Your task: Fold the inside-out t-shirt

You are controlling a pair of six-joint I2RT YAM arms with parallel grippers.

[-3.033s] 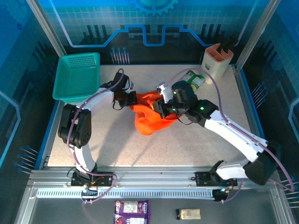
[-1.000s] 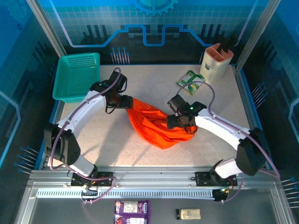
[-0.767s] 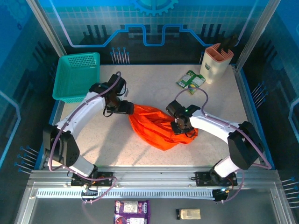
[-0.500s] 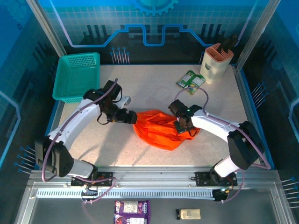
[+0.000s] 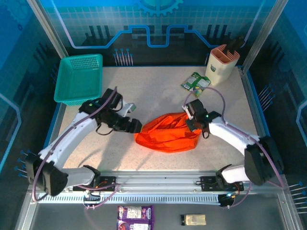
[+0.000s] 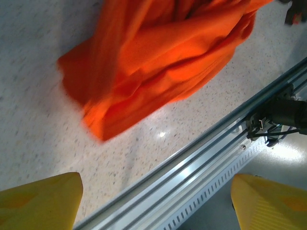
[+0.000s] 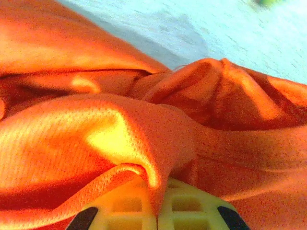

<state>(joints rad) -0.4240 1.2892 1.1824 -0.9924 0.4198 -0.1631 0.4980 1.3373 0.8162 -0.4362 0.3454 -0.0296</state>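
Note:
The inside-out t-shirt (image 5: 168, 135) is a bunched orange heap in the middle of the table, wider than it is deep. My right gripper (image 5: 193, 118) is at its far right end. In the right wrist view that gripper (image 7: 157, 213) is shut on a raised fold of the t-shirt (image 7: 120, 134), the cloth pinched between the pale fingers (image 7: 196, 206). My left gripper (image 5: 135, 126) stands open just left of the heap. In the left wrist view the left gripper (image 6: 153, 203) has its yellow fingers (image 6: 38, 203) wide apart, with only table and rail between them and the t-shirt (image 6: 158, 62) beyond.
A teal mesh basket (image 5: 79, 76) sits at the back left. A beige holder with dark tools (image 5: 223, 60) stands at the back right, a green packet (image 5: 195, 82) in front of it. The aluminium rail (image 5: 158, 179) runs along the near edge, close to the shirt.
The right gripper has shut on the shirt's right end and drawn it right. The left gripper has come nearer the front edge. The shirt has shifted forward into a lower, wider heap.

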